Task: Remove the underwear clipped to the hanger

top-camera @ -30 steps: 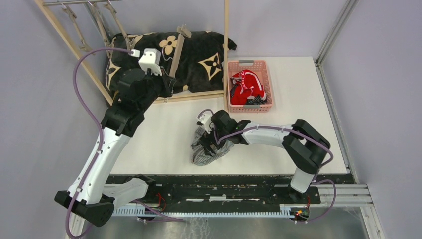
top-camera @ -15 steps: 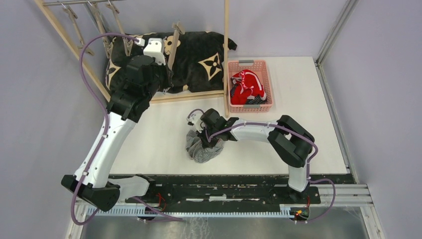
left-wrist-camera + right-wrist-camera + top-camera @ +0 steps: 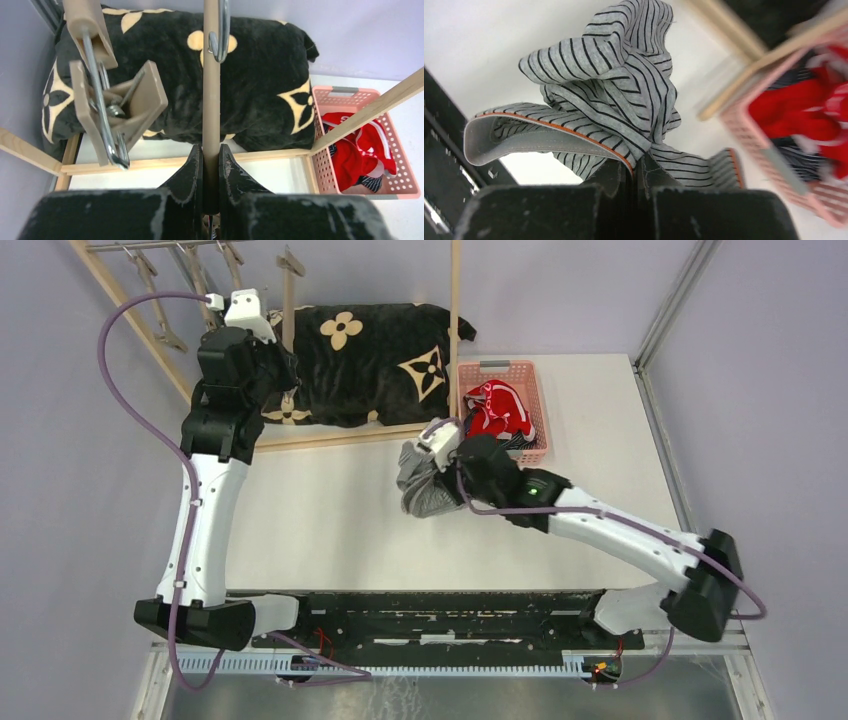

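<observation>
open table (image 3: 330,510) on the near side, upright wooden post (image 3: 455,320) beside pink basket (image 3: 541,410), cushion (image 3: 380,360) behind low rail (image 3: 350,435)

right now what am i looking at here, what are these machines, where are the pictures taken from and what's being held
These are two robot arms bolted at the near edge of a table, each ending in a two-finger gripper. One picture looks down from above; the other two come from a camera on each wrist.

The left gripper is shut on a wooden hanger bar. A bare clip hangs beside it and a black cushion lies behind.

The right gripper is shut on grey shorts, next to a pink basket. Red shorts and a navy striped pair lie in the basket.
</observation>
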